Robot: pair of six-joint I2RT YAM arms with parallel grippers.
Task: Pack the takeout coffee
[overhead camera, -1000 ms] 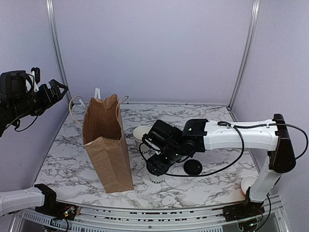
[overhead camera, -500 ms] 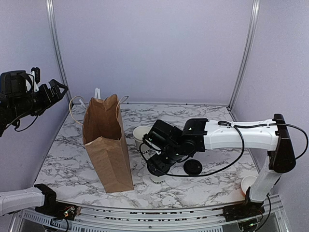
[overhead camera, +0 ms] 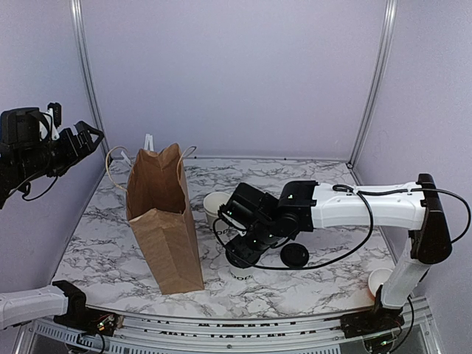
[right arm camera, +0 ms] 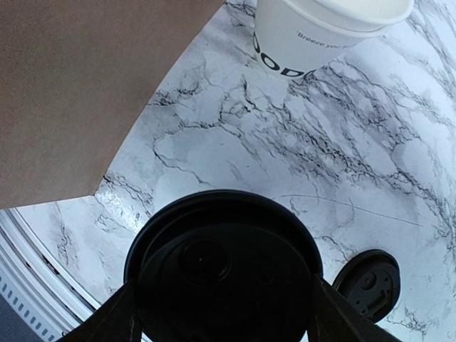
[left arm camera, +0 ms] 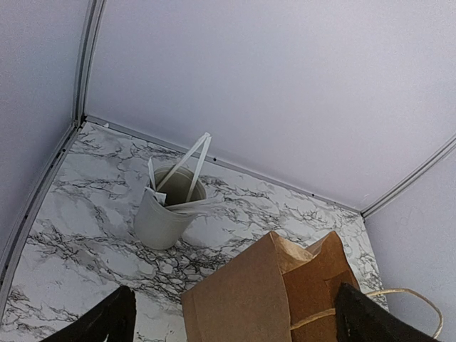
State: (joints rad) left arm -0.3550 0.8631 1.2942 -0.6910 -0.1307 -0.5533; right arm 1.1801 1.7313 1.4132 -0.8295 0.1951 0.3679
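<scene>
We are seeing the takeout coffee (right arm camera: 224,265) standing upright on the marble desk (overhead camera: 280,296), just to the right of the brown paper bag (overhead camera: 164,221) and outside it. The right pincer (overhead camera: 243,254) is hanging directly over the coffee. In the right wrist view its fingers (right arm camera: 117,320) are flanking the black lid on both sides, right at the rim. We are unable to tell whether they are clamping the cup or only sitting beside it.

A lidless white cup (right arm camera: 320,35) with black lettering is standing just behind the coffee, and a loose black lid (overhead camera: 295,255) is lying flat on the desk just to its right. The bag is standing upright with its mouth open. Another white cup (overhead camera: 380,280) is sitting by the base of the right arm.

The left pincer (overhead camera: 88,139) is hovering high at the left wall, its fingers (left arm camera: 107,324) spread wide apart and gripping nothing. Below it, behind the bag, a pale cup (left arm camera: 167,214) is holding thin white strips.
</scene>
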